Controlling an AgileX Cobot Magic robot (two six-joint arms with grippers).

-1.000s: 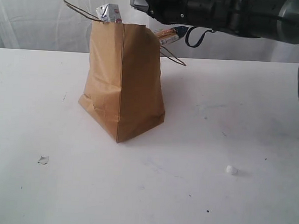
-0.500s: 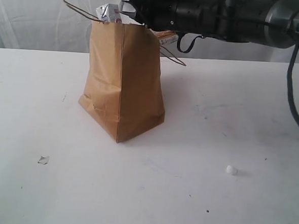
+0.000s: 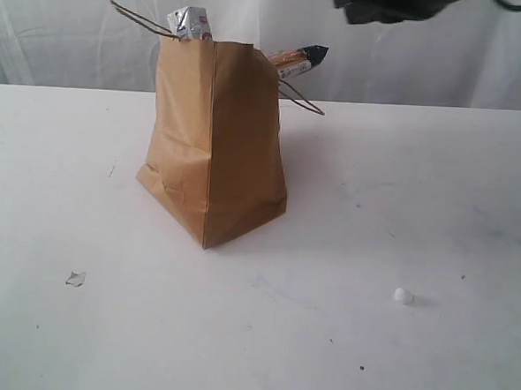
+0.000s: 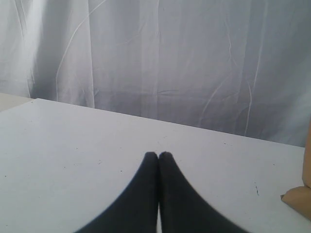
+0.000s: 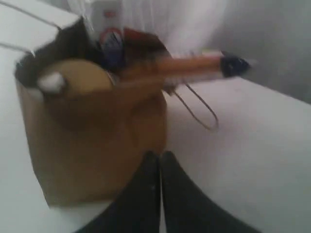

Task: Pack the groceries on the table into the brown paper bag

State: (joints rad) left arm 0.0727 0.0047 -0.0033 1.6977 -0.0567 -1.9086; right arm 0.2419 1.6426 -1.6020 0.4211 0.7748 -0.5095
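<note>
Two lumps (image 3: 403, 296) are the only loose things on the table (image 3: 471, 217) that I take for groceries. Both are on the right side and nearest me: one is cut by the front edge, the other sits a little farther in, well apart from anything. On the left, about as far in, lies a grey scrap (image 3: 76, 278); I cannot tell what it is.

Farther back, left of middle, the bag (image 3: 212, 148) stands upright and open. A carton (image 3: 190, 23) pokes above its rim, and the spaghetti pack (image 3: 297, 60) leans out, its long axis slanting up over the right-hand rim above a handle (image 3: 302, 100).

High to the right of the bag hangs a dark piece of the right arm (image 3: 387, 4). Its own camera shows the right gripper (image 5: 159, 153) with fingers pressed together and nothing between them, looking onto the bag's mouth; the shapes inside are too blurred to name. The left gripper (image 4: 158, 154) is likewise pinched closed and empty, well above bare table, with a corner of the bag in its view.

So the lumps lie down and toward me from the right fingers, across open table, and I judge the right arm the nearer one. They are round, with no axis to line up on. Behind everything is a white curtain (image 3: 76, 25).
</note>
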